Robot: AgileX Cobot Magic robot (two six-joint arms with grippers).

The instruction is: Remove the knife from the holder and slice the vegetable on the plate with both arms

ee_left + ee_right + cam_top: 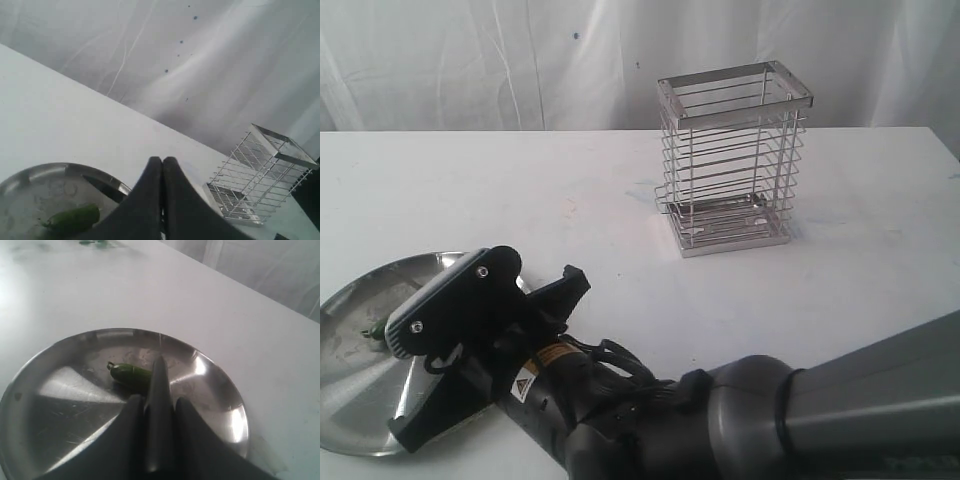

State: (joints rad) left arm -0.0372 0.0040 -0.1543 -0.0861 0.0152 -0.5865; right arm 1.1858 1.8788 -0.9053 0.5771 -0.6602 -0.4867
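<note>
Seen only edge-on from the right wrist camera: small knife with dark pointed blade [160, 372], handle not to be told apart from the dark fingers of the black right end effector [158, 402]. Cut off there by the lower edge: wide round plate of shiny scuffed steel [60, 390]. In the exterior view, much of that plate covered by the same end effector. Only a sliver of the small dark green vegetable [373, 335] showing, too small to tell its shape.
</note>
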